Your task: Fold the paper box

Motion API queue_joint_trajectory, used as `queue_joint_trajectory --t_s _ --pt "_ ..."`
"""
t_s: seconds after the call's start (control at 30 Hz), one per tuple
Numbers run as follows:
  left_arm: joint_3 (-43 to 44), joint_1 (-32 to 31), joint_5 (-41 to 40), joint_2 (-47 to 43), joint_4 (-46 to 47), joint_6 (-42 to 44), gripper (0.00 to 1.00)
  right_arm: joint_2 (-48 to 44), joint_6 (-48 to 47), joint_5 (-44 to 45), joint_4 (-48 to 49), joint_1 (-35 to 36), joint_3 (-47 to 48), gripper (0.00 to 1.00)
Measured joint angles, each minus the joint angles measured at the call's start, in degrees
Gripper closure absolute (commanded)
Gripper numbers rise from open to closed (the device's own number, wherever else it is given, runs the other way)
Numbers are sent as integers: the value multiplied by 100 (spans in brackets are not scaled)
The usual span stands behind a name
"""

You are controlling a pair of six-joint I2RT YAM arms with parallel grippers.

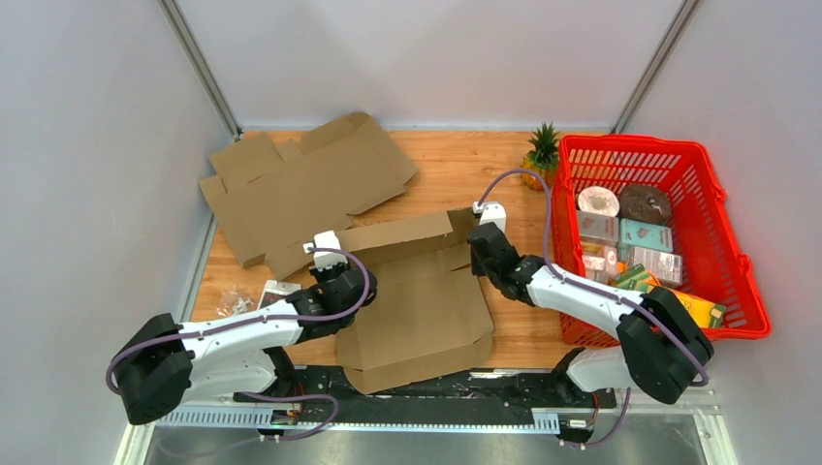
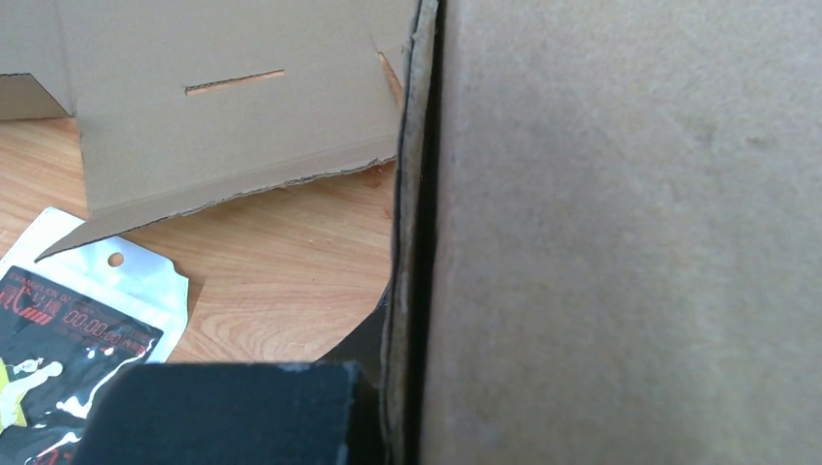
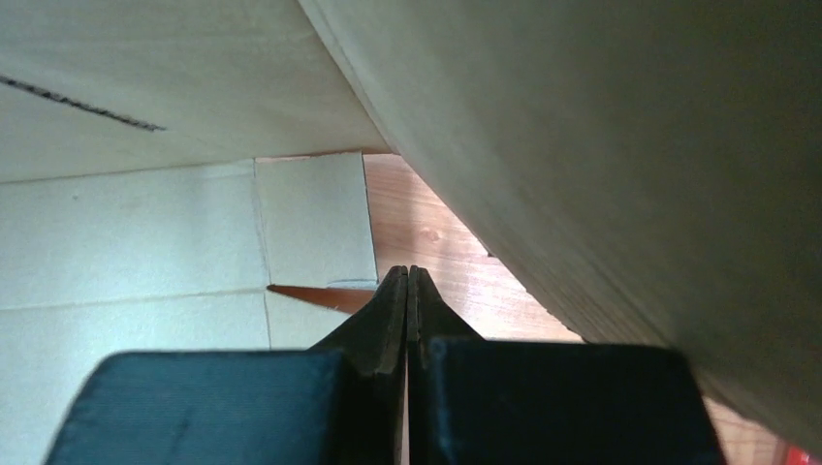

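Note:
The paper box (image 1: 417,291) lies half-formed at the table's middle, brown cardboard with its back wall raised. My left gripper (image 1: 339,281) is at the box's left wall. In the left wrist view that wall's edge (image 2: 407,242) runs between the jaws, one black finger (image 2: 223,412) shows on its outer side, and the other is hidden behind the panel (image 2: 630,242). My right gripper (image 1: 482,247) is by the box's right rear corner. Its fingertips (image 3: 407,276) press together with nothing between them, above the box floor (image 3: 126,252), and a raised flap (image 3: 601,145) leans over them on the right.
A second flat cardboard sheet (image 1: 300,184) lies at the back left. A red basket (image 1: 630,143) full of groceries stands at the right, a small pineapple (image 1: 541,155) beside it. A printed packet (image 2: 68,329) and a small clear bag (image 1: 233,300) lie left of the box.

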Motion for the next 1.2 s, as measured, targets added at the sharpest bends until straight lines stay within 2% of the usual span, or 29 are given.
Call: queue_joint_trajectory --t_s 0.37,0.43,0.57,0.63,0.67,0.73,0.77,0.9,1.2 --pt "0 0 -17 0 -83 7 100 219 0 240 750 179 -286 100" --pt "0 0 -17 0 -87 -2 100 11 4 251 732 227 -431 99" --pt "0 0 -22 -2 -101 -98 100 -837 118 286 616 273 -765 83" --pt "0 0 -26 -4 -103 -127 100 -1523 225 321 645 273 -1069 82" --pt "0 0 -26 -4 -105 -129 100 -1843 267 341 680 273 -1235 83" --pt "0 0 -35 -4 -107 -136 100 -2243 328 356 815 273 -1519 97" --pt "0 0 -35 -4 -107 -138 100 -2304 334 363 887 271 -1611 100" --pt "0 0 -35 -4 -111 -153 100 -2046 341 238 1344 273 -1858 100" --pt "0 0 -35 -52 -116 -168 100 -739 153 201 2527 273 -1827 100"
